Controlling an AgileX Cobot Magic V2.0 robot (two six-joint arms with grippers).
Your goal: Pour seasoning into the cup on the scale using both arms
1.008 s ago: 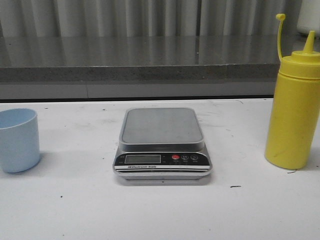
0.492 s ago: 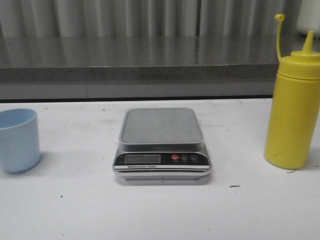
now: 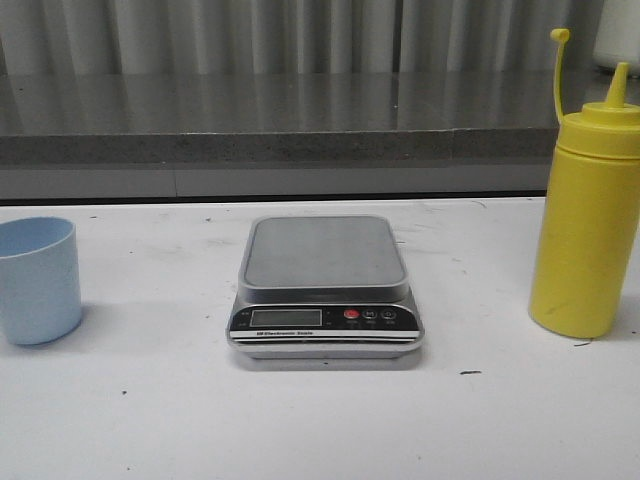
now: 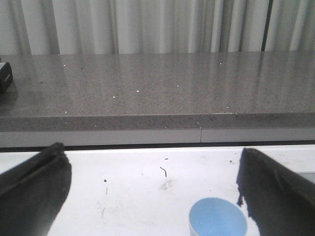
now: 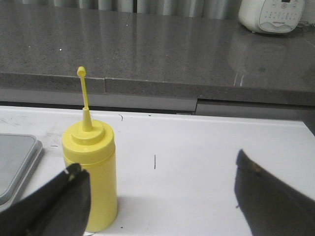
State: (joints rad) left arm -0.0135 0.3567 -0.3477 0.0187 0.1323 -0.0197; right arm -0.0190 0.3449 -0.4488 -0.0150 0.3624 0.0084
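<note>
The yellow seasoning bottle (image 3: 587, 226) stands upright at the table's right side, cap strap sticking up. A light blue cup (image 3: 37, 281) sits on the table at the far left, apart from the scale. The silver scale (image 3: 325, 287) lies in the middle with a bare platform. Neither gripper shows in the front view. My left gripper (image 4: 153, 189) is open, and the cup (image 4: 217, 218) is near its one black finger (image 4: 273, 189). My right gripper (image 5: 160, 194) is open too, with the bottle (image 5: 92, 172) just beyond one finger (image 5: 54, 206), not between the fingers.
A grey stone counter (image 3: 300, 120) runs along the back of the white table (image 3: 150, 410), with curtains behind it. A white appliance (image 5: 270, 14) stands on that counter at the right. A dark object (image 4: 5, 76) sits on the counter at the left.
</note>
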